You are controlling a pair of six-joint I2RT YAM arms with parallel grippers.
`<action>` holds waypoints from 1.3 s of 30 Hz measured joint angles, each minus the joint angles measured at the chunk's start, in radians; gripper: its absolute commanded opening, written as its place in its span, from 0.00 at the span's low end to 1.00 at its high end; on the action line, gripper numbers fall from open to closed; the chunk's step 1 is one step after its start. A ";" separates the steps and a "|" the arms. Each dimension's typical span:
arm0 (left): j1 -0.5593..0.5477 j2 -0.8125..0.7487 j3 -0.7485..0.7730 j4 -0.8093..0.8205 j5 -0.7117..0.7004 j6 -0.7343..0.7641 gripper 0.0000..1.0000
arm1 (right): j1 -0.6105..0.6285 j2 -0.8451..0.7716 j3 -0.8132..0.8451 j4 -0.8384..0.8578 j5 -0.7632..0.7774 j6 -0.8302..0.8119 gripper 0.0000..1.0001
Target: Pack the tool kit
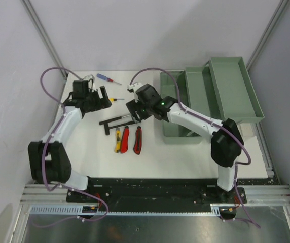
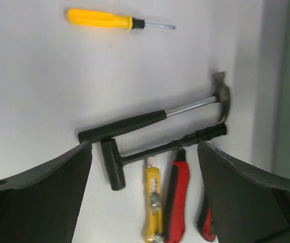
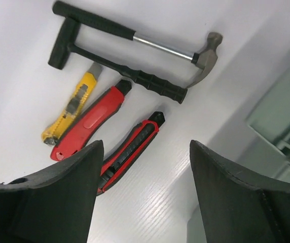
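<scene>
Toolbox [image 1: 198, 86] stands open at the right rear of the surface [image 1: 150, 162] while left pincer [image 2: 142, 149] and right pincer [image 3: 145, 144] hover wide open and empty over hammers [image 2: 130, 124] and knives [image 3: 92, 119] at centre, where a clean pick likely means straddling one handle crosswise, clear of its neighbours.

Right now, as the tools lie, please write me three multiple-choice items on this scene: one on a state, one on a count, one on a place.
1. The toolbox is: A) shut B) open C) upside down
2. Knives on the table: A) three B) one C) five
3. The blue screwdriver lies: A) in the toolbox B) among the knives C) at the table's far side

1 B: the lid is folded back and the inside shows.
2 A: yellow knife, red knife, red-and-black knife, side by side.
3 C: it lies on bare table beyond the other tools.
</scene>
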 measured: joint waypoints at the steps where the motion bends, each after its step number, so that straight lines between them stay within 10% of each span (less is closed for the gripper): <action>1: -0.005 0.031 0.006 -0.001 -0.008 0.019 0.88 | 0.000 0.030 0.013 -0.005 -0.008 -0.006 0.73; 21: -0.206 0.463 0.135 -0.003 -0.104 0.391 0.85 | -0.267 -0.203 -0.184 0.018 -0.270 0.151 0.70; 31: -0.210 0.483 0.130 -0.006 -0.110 0.456 0.46 | -0.398 -0.301 -0.184 0.018 -0.344 0.196 0.70; 39: -0.225 0.495 0.130 0.002 -0.154 0.473 0.51 | -0.457 -0.307 -0.190 0.014 -0.368 0.211 0.70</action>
